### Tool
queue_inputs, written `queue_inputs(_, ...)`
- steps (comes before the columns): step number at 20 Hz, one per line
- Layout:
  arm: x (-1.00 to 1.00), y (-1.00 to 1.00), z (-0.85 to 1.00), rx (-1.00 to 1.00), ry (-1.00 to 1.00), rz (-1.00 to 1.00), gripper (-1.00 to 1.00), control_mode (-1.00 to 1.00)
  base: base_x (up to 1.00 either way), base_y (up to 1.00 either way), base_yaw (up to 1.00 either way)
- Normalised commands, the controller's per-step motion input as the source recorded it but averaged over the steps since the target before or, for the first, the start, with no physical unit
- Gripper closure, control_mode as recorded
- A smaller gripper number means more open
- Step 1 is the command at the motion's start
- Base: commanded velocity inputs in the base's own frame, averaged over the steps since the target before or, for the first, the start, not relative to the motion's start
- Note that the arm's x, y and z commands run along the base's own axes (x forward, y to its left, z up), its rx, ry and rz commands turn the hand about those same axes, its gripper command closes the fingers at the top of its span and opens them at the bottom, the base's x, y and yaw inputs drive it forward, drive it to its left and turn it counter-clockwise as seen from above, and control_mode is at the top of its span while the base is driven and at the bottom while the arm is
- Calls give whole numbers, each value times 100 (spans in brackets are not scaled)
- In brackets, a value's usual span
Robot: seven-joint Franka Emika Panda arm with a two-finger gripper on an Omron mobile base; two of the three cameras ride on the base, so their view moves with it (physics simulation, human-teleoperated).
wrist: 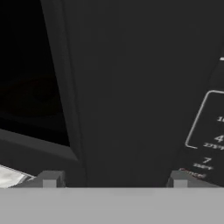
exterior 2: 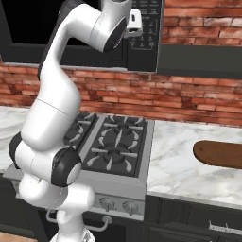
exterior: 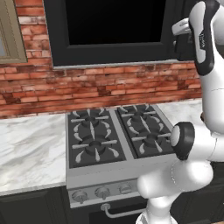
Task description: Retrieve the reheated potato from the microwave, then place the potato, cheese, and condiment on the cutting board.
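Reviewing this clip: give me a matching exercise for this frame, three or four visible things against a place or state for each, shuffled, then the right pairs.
Things:
1. microwave
2. cutting board
3. stove
4. tool

Places or states:
A. on the marble counter, right of the stove
B. close to the dark door, beside the button panel
C. mounted on the brick wall, door shut
D. set into the counter, burners bare

Pairs: 1-C, 2-A, 3-D, 4-B

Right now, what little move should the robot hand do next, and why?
Probably close the gripper on the microwave door's handle. The door looks shut, the tall dark handle stands right between the two spread fingertips, so gripping it comes before pulling the door open.
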Motion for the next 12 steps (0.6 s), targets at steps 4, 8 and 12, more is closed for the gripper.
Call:
queue_inputs(4,55,27,-31,10,-2,0,100,-100,0,0,0)
queue_inputs(8,41,27,-36,15,-1,0,100,-100,0,0,0)
queue_inputs(12,7,35,-38,19,-1,0,100,-100,0,0,0)
